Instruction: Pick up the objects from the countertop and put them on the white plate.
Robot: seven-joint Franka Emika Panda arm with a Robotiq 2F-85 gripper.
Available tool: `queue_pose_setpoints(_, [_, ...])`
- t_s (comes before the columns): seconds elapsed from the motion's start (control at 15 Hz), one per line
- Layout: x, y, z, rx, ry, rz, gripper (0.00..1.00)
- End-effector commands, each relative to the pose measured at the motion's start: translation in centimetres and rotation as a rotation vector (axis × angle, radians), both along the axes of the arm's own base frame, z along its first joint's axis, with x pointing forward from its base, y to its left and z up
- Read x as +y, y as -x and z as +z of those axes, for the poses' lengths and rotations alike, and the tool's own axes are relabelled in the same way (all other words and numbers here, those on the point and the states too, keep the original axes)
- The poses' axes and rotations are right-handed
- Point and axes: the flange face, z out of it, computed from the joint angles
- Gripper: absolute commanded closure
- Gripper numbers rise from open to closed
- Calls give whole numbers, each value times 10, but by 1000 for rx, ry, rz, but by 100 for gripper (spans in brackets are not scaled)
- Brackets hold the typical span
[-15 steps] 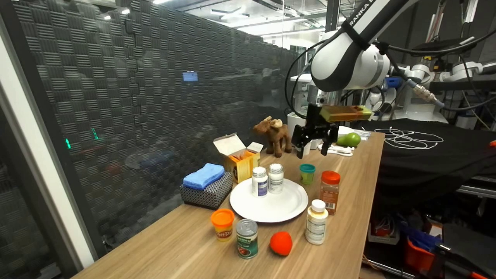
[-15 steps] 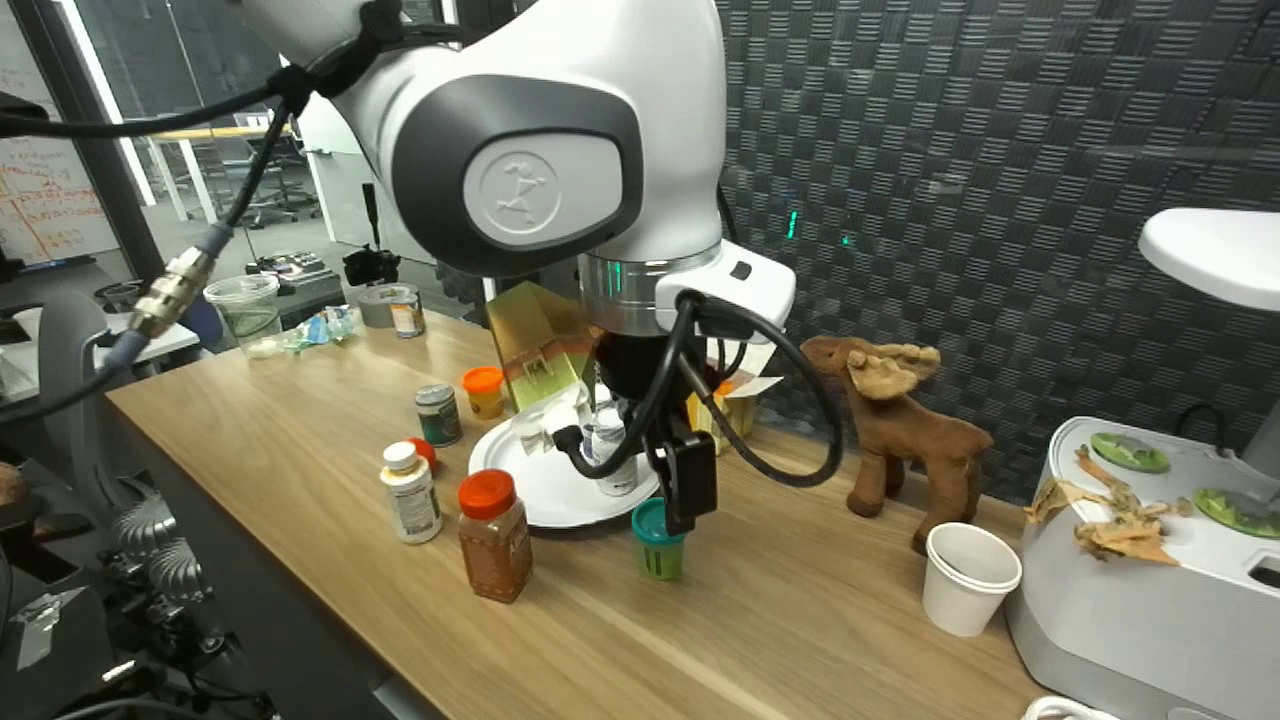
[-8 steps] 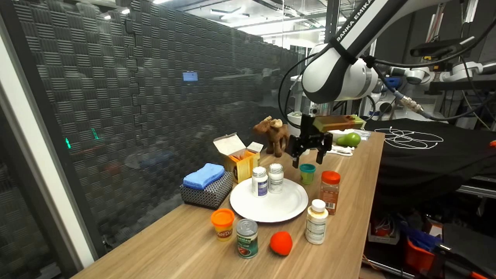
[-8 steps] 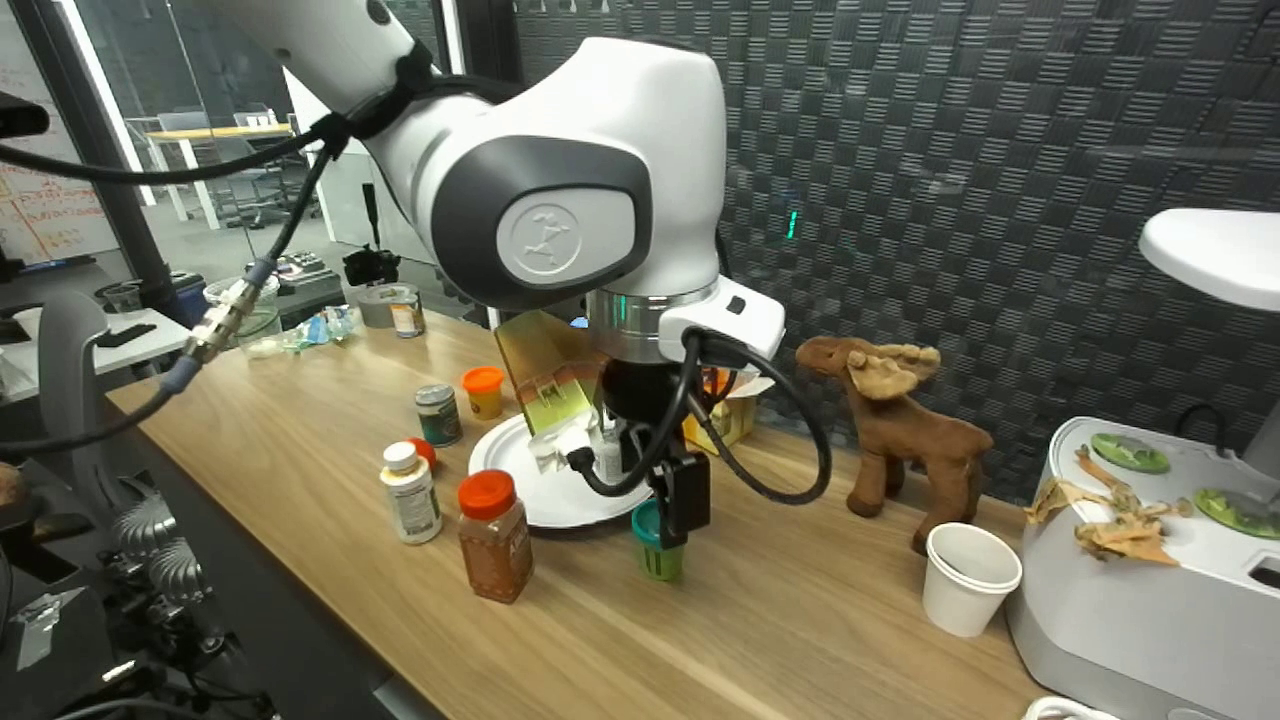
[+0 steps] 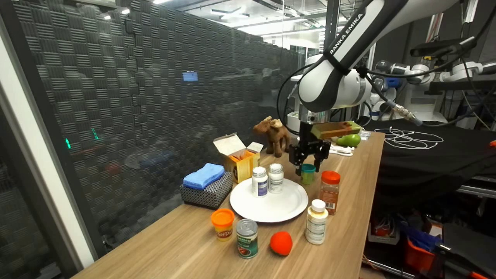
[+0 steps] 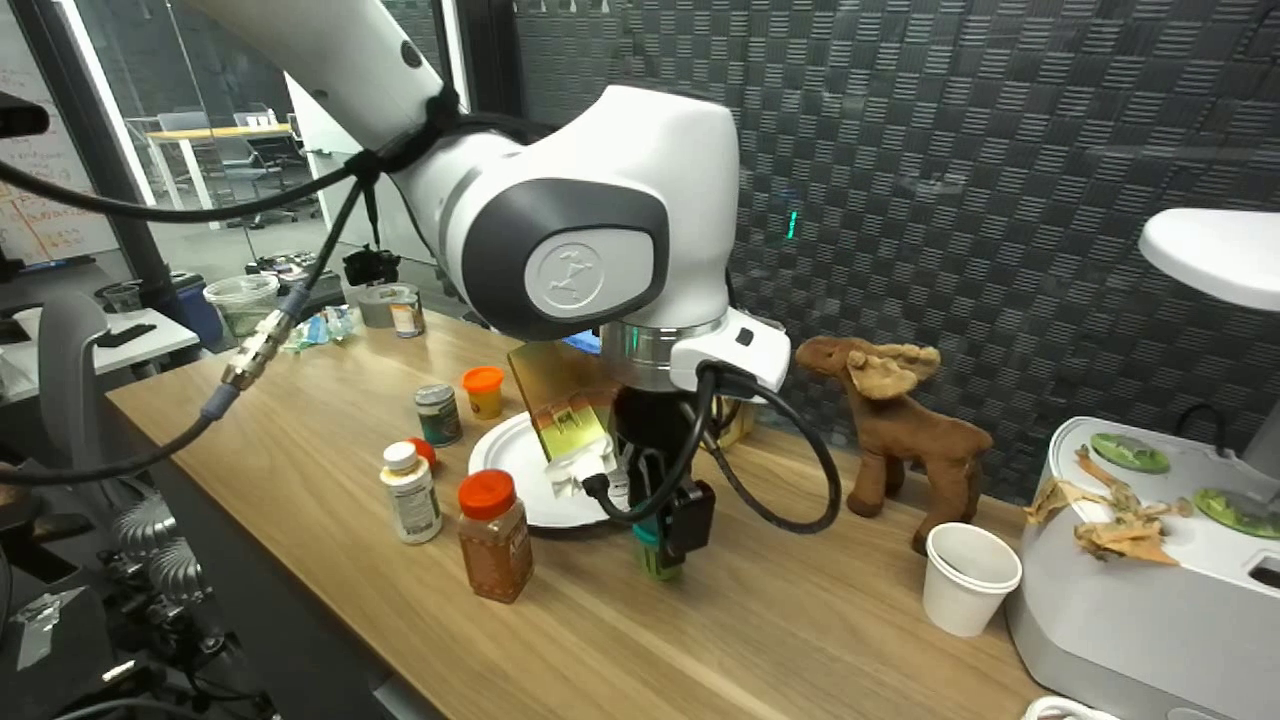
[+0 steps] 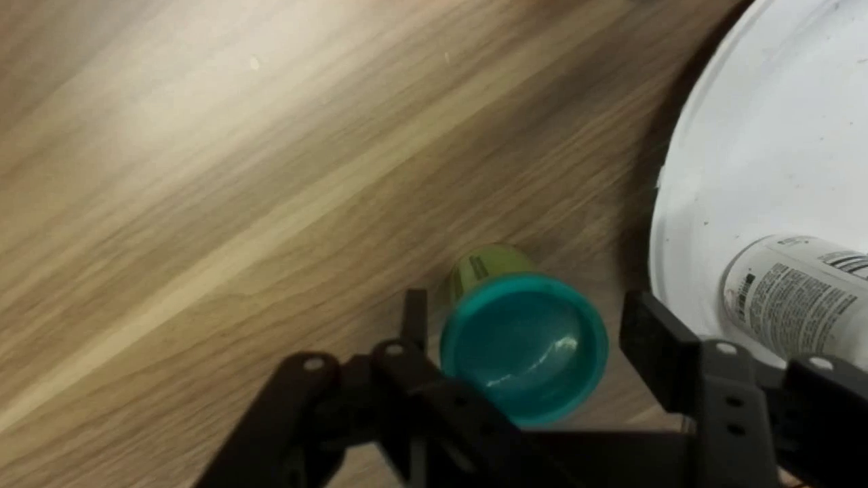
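the pincer (image 7: pixel 525 332) reaches down over a green tub (image 5: pixel 308 177) that stands upright on the table (image 5: pixel 178 252), just beside the white plate (image 5: pixel 267 211). in the wrist view its fingers (image 7: pixel 656 346) are apart, one on either side of the tub's teal lid (image 7: pixel 532 352), and a thin gap shows between the lid and each fingertip. the plate holds two white bottles, upright and close together in an exterior view: a purple-labelled bottle (image 5: pixel 259 182) and a second white bottle (image 5: pixel 276 179) with a lid on. the other things of the task are on the table around the plate. a clear jar (image 5: pixel 330 193) with a red lid shows reddish-brown stuff through its sides; near it stands a white-capped bottle (image 5: pixel 316 223). an orange-red ball (image 5: pixel 281 243) lies between that bottle and a tin can (image 5: pixel 247 238) with a green label, its metal top facing up. just beside the can is a yellow tub (image 5: pixel 223 229) with an orange lid on. a yellow box (image 5: pixel 243 170) near the plate has its flaps open and orange packets (image 5: pixel 245 155) inside. a blue cloth (image 5: pixel 204 176) lies on top of a grey patterned box (image 5: pixel 209 192). in an exterior view, white paper cups (image 6: pixel 965 590) sit one inside the other.
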Motion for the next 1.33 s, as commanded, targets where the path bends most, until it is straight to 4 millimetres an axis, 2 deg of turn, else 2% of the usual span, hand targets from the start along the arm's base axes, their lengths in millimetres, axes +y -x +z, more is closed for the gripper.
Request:
queue_pose_setpoints(0.0, [-3,-10,4,-5,26,-2,55])
queue_pose_setpoints(0.13, [-7,-10,11,-16,42,-4,70])
queue_pose_setpoints(0.47, [-5,0,42,-53,61,-9,72])
queue_pose_setpoints(0.67, [16,10,64,-80,22,26,72])
queue_pose_setpoints(0.87, [46,21,70,-85,-9,61,72])
queue_pose_setpoints(1.07, [76,33,63,-66,-41,105,72])
queue_pose_setpoints(1.27, [102,35,55,-60,-66,171,72])
